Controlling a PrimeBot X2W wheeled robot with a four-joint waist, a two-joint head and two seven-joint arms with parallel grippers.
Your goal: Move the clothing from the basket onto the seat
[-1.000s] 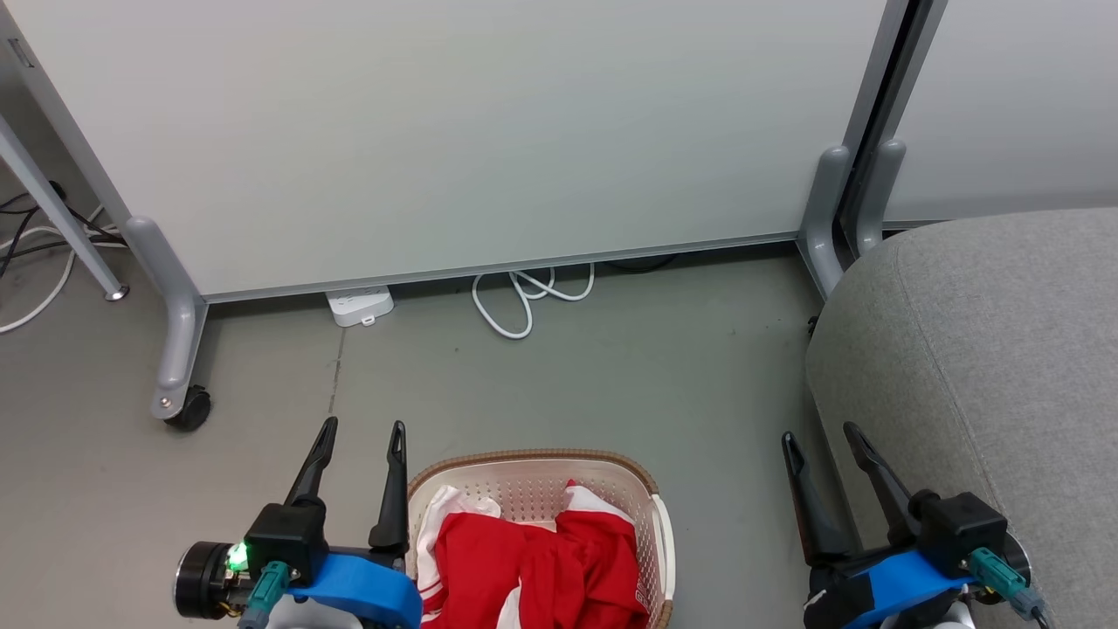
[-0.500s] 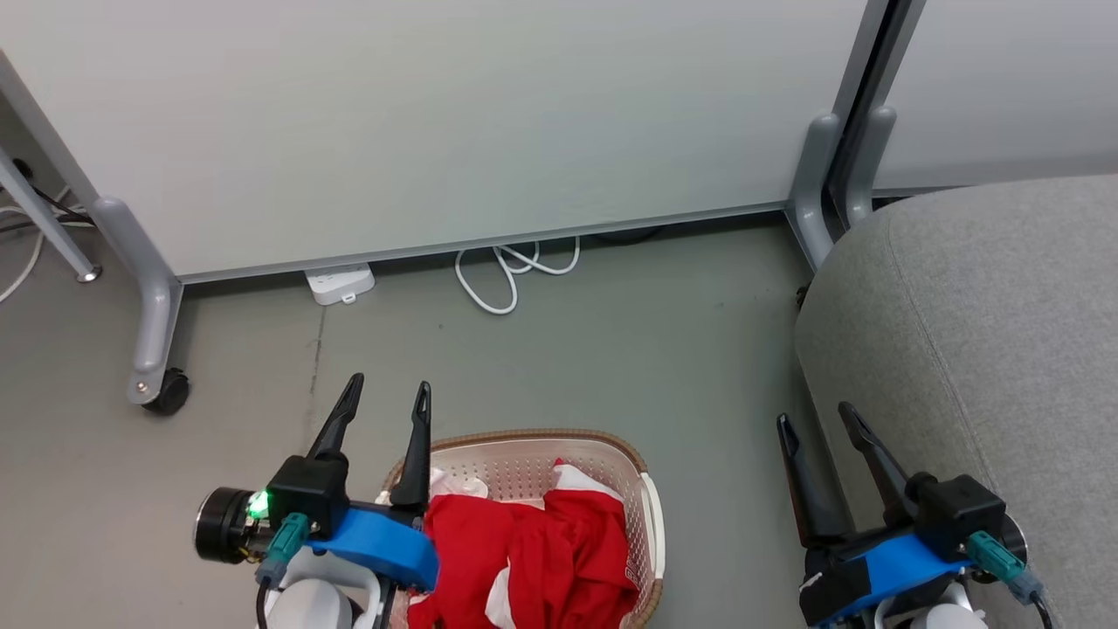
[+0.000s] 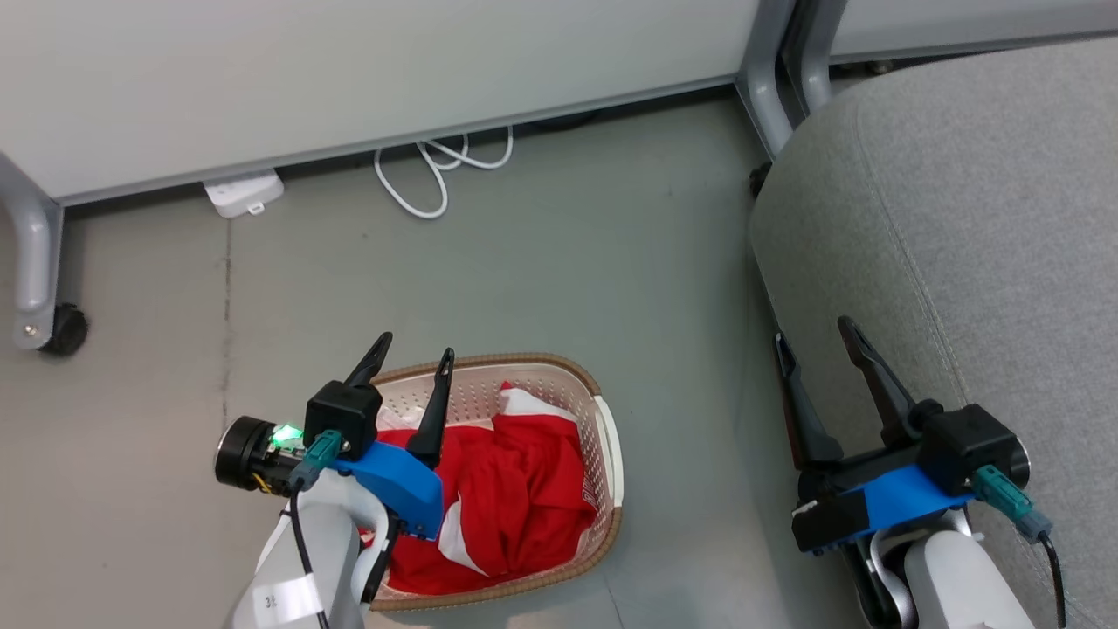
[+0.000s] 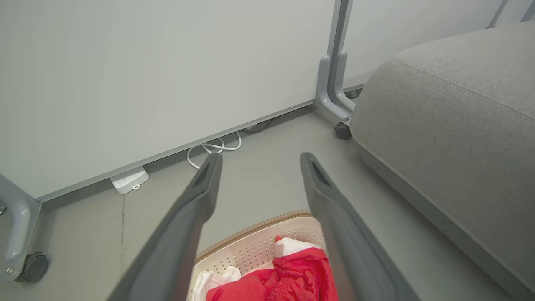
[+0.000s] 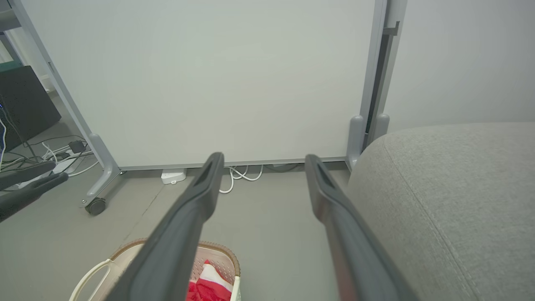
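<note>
1. The left hand (image 3: 416,345) has its fingers wide apart with nothing between them. It hangs over the left end of the basket (image 3: 524,356).
2. The right hand (image 3: 812,329) is also spread and empty. It sits along the left edge of the seat (image 3: 961,218), with its right finger over the grey cushion.
3. The clothing (image 3: 515,472), red with white panels, lies crumpled in the basket. It is just below and right of the left hand and well left of the right hand. Whether the left hand touches it cannot be told.
4. The basket stands on the floor (image 3: 568,262) between the hands, nearer the left one and apart from the seat.
5. The left wrist view looks between that hand's fingers, showing the basket's far rim and a red-and-white fold.
6. The right wrist view adds the left hand's fingers (image 5: 42,184) at its left edge, a basket handle (image 5: 90,271) and a dark cabinet (image 5: 25,104).
7. Beyond both hands are a partition (image 3: 349,70), a white cable (image 3: 419,175) and a power strip (image 3: 243,194).
</note>
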